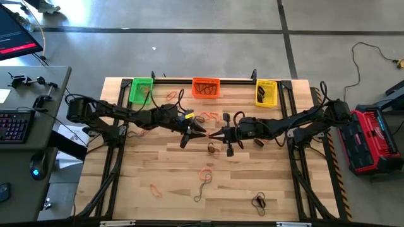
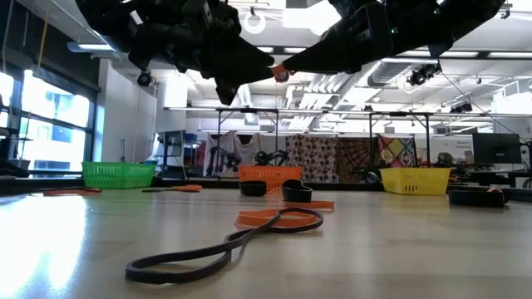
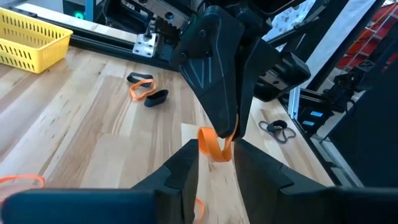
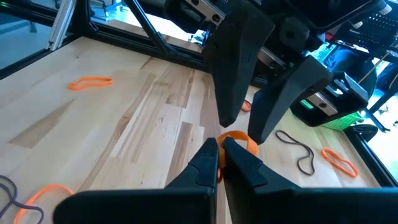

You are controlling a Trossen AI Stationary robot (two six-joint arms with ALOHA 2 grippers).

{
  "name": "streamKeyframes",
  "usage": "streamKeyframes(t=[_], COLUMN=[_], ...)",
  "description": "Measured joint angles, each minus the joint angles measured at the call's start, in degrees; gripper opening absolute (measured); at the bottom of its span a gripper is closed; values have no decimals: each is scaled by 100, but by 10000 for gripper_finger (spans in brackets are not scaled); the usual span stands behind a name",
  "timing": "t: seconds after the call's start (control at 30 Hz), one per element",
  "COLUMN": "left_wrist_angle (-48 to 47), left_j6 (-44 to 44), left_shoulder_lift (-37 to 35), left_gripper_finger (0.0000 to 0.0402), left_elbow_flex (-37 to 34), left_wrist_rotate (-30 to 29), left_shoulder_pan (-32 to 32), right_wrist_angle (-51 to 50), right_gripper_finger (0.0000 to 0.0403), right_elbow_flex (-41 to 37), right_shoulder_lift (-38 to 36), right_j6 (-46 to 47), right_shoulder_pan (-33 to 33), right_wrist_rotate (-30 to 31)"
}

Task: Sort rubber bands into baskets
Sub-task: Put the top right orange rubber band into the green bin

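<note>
My right gripper (image 4: 219, 154) is shut on an orange rubber band (image 4: 240, 140) above the table's middle (image 1: 213, 133). My left gripper (image 3: 216, 157) faces it tip to tip (image 1: 201, 133). It is open, with one finger on each side of the same band (image 3: 212, 144). In the low view the band (image 2: 281, 73) is high above the table. The green basket (image 1: 141, 90), orange basket (image 1: 206, 87) and yellow basket (image 1: 266, 93) stand along the far edge. Several loose bands lie on the table, among them an orange one (image 1: 205, 172) and a dark one (image 1: 201, 189). My right gripper pinches one end of the orange band (image 4: 225, 144) between its two fingertips, coming level from the table's right. The rest of the band sticks out past the tips as a small loop, lifted clear of the table. My left gripper: I cannot tell whether its open fingers (image 3: 186, 163) touch the band.
Two black bands (image 1: 212, 149) lie just below the grippers and another (image 1: 259, 202) lies near the front edge. Orange bands lie at the left front (image 1: 155, 188) and behind the grippers (image 1: 211, 116). Dark frame rails run along the table's sides.
</note>
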Motion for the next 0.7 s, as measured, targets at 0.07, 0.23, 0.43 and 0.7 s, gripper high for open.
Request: streamKeyframes(t=[0.07, 0.23, 0.43, 0.7], left_wrist_angle=[2, 10, 73, -34], left_j6=[-120, -125, -127, -228], left_shoulder_lift=[0, 0, 67, 618], left_gripper_finger=[80, 84, 119, 141], left_elbow_flex=[0, 0, 8, 432], left_wrist_rotate=[18, 21, 99, 113], left_shoulder_pan=[0, 0, -34, -74], right_wrist_angle=[0, 2, 0, 28], right_gripper_finger=[0, 0, 0, 0], right_elbow_flex=[0, 0, 0, 0], right_shoulder_lift=[0, 0, 0, 0], right_j6=[-1, 0, 0, 15], right_shoulder_pan=[0, 0, 0, -2], right_wrist_rotate=[0, 0, 0, -32])
